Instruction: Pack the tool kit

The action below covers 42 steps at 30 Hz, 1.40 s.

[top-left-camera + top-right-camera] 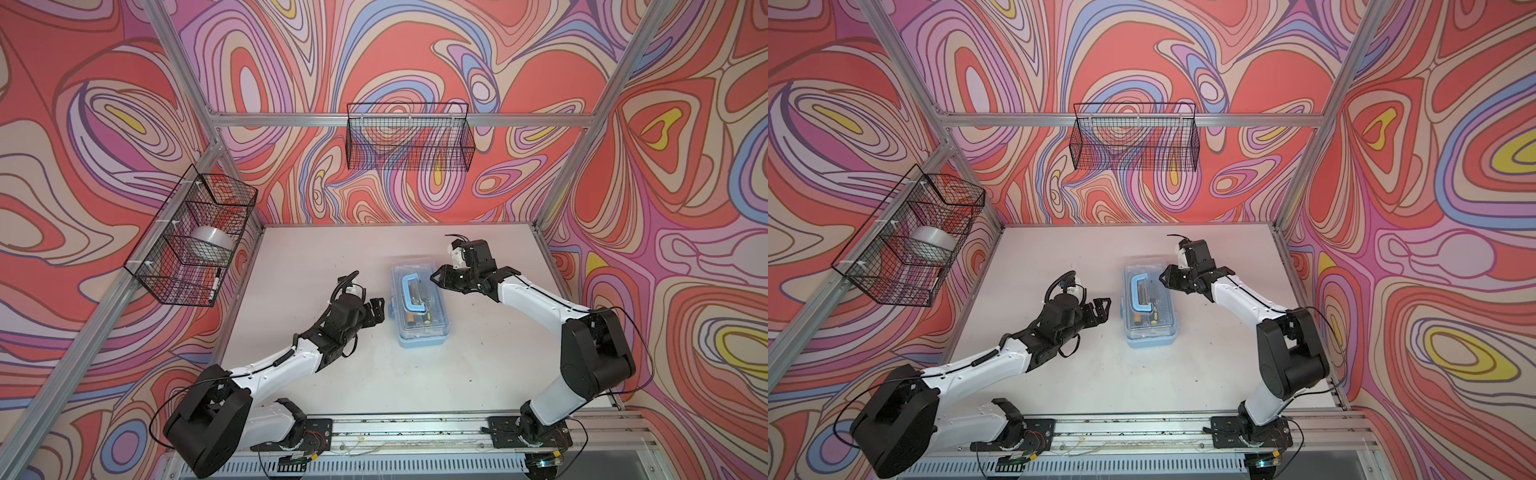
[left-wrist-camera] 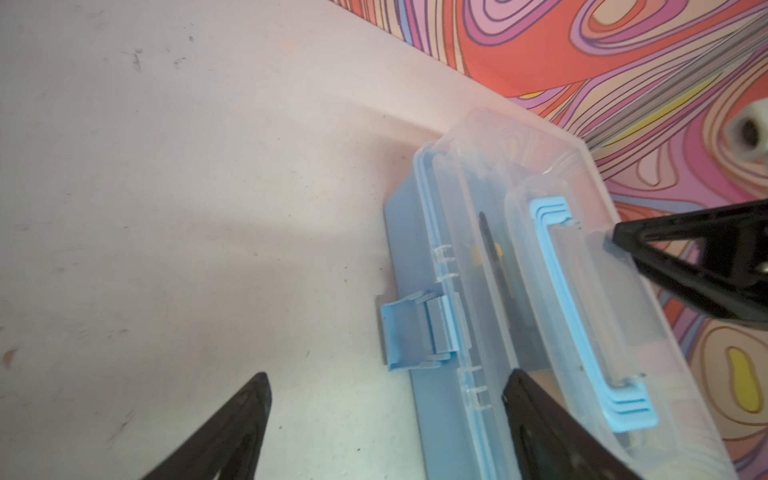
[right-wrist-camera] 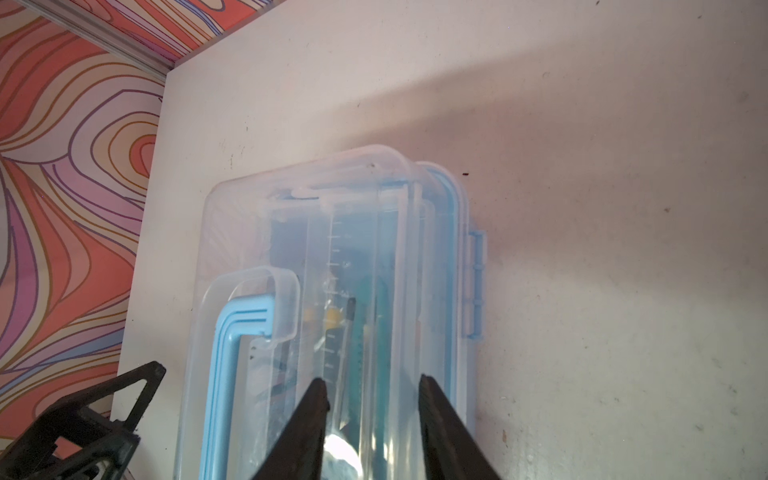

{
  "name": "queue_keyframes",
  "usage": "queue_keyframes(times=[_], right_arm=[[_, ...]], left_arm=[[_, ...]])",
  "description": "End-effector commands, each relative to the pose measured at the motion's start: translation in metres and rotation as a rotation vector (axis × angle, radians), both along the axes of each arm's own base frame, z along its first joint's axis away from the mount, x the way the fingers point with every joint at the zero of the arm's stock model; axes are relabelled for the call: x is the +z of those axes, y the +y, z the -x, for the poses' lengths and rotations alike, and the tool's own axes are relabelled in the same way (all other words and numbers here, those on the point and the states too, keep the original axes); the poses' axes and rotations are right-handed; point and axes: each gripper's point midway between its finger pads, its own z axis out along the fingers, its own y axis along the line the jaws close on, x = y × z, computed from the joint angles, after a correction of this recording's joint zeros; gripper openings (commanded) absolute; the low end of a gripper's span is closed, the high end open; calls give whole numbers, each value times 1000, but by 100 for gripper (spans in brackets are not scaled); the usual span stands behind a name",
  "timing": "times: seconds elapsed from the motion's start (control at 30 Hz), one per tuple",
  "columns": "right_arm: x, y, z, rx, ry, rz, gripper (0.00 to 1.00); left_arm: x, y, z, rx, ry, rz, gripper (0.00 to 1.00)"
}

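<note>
The tool kit [image 1: 419, 328] [image 1: 1150, 332] is a light-blue box lying mid-table with its clear lid down and its blue handle [image 1: 409, 293] [image 2: 557, 282] [image 3: 226, 353] flat on top. Tools [image 1: 420, 320] show dimly through the lid. Its blue latch [image 2: 409, 332] sticks out from the left side wall. My left gripper [image 1: 376, 311] [image 1: 1102, 309] [image 2: 388, 376] stands open beside that wall, just left of the latch and holding nothing. Over the lid's far right part, my right gripper [image 1: 436, 276] [image 1: 1163, 276] [image 3: 372, 380] has its fingers a little apart and nothing between them.
A black wire basket [image 1: 191, 245] on the left wall holds a tape roll [image 1: 212, 241] and a marker [image 1: 216, 284]. Another wire basket [image 1: 409, 137] hangs on the back wall. Aluminium posts and rails frame the white table [image 1: 478, 374].
</note>
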Motion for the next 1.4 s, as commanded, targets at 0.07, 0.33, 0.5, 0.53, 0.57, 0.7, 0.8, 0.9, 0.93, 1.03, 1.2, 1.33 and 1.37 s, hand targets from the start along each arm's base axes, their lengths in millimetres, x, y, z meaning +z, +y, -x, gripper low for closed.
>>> queue_keyframes(times=[0.07, 0.33, 0.5, 0.53, 0.57, 0.7, 0.8, 0.9, 0.93, 1.03, 1.2, 1.33, 1.37], right_arm=[[-9, -1, 4, 15, 38, 50, 37], [-4, -3, 2, 9, 31, 68, 37], [-10, -3, 2, 3, 39, 71, 37], [-10, -3, 2, 1, 40, 70, 37], [-10, -3, 2, 3, 37, 70, 37], [-13, -4, 1, -1, 40, 79, 37], [-14, -4, 0, -1, 42, 77, 37], [-13, -3, 0, 1, 37, 73, 36], [-12, -3, 0, 1, 36, 74, 36], [-11, -3, 0, 2, 33, 70, 36], [-11, -2, 0, 6, 33, 64, 36], [-11, -2, 1, 5, 35, 60, 36], [-11, -1, 1, 6, 35, 58, 36]], left_arm=[[-65, 18, 25, -15, 84, -284, 90], [-83, -25, 22, -127, -19, -278, 89], [-81, -40, 20, -178, -89, -208, 89], [-81, -43, 19, -185, -92, -210, 89], [-83, -44, 19, -190, -89, -212, 89], [-85, -53, 16, -212, -112, -190, 90], [-91, -56, 10, -206, -102, -202, 90], [-96, -57, 5, -186, -96, -213, 90], [-97, -56, 3, -175, -91, -220, 90], [-100, -56, -2, -153, -78, -239, 89], [-103, -48, -5, -109, -77, -258, 89], [-89, -52, -16, -70, -110, -245, 89], [-88, -51, -18, -62, -114, -245, 89]])
